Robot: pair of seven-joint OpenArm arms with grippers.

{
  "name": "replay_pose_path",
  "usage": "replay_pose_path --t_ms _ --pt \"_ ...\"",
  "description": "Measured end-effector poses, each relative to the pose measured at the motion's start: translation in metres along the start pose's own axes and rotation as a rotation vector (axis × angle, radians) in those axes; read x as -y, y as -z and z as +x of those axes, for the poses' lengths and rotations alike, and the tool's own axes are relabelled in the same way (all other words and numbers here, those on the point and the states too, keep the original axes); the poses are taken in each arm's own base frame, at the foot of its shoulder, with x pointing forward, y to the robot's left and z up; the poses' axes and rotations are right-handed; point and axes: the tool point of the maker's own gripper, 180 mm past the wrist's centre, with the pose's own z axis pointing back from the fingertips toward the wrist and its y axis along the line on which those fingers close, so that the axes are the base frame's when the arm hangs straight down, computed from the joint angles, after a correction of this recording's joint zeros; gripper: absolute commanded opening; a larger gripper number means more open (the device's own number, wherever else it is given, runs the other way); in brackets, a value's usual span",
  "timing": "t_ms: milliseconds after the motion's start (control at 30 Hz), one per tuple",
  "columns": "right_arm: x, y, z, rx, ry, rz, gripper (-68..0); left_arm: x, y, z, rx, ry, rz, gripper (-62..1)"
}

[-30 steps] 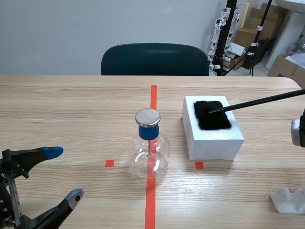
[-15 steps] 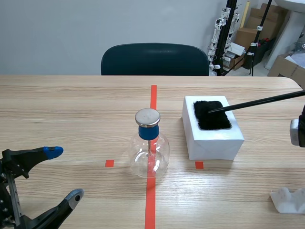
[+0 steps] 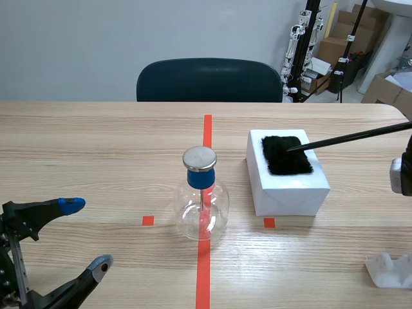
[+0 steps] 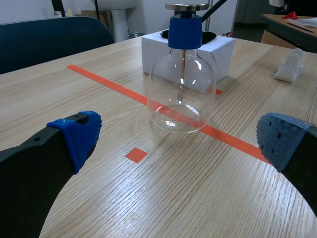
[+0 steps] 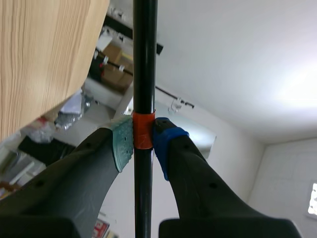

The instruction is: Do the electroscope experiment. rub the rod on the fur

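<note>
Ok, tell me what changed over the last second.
The rod, clamped in the right tool, slid its tip slightly rightward across the black fur; the tip stays on it. The left tool stayed open and still; the electroscope flask and white box did not move.

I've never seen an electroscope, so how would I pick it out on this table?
On the wooden table, find the orange-red tape line down its middle. The electroscope stands on it, beside the white box topped with black fur. It alone is clear glass: a round flask with blue stopper and flat metal cap.
</note>
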Motion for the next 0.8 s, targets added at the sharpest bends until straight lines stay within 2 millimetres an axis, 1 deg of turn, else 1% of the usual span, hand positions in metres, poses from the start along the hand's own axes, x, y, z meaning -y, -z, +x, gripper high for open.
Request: replay_pose_path --t_ms 167,233,300,400,467,533,700,800 --pt "0.004 0.001 0.014 0.082 -0.002 -0.012 -67.7 0.0 0.0 0.0 0.0 0.0 0.0 1.4" --pt "0.004 0.001 0.014 0.082 0.001 -0.013 -67.7 0.0 0.0 0.0 0.0 0.0 0.0 1.4" --pt "0.004 0.002 0.008 0.049 0.002 -0.013 -67.8 0.0 0.0 0.0 0.0 0.0 0.0 1.4" --pt "0.002 0.001 -0.012 -0.061 0.0 -0.001 -67.7 0.0 0.0 0.0 0.0 0.0 0.0 1.4" --pt "-0.001 0.001 -0.018 -0.099 0.006 0.014 -67.8 0.0 0.0 0.0 0.001 0.0 0.0 1.4" --pt "-0.002 0.001 -0.016 -0.084 0.007 0.017 -67.7 0.0 0.0 0.0 0.0 0.0 0.0 1.4" --pt "0.0 0.002 0.005 0.029 0.011 0.01 -67.8 0.0 0.0 0.0 0.001 0.0 0.0 1.4" --pt "0.0 0.001 0.012 0.07 0.013 0.007 -67.7 0.0 0.0 0.0 0.0 0.0 0.0 1.4"
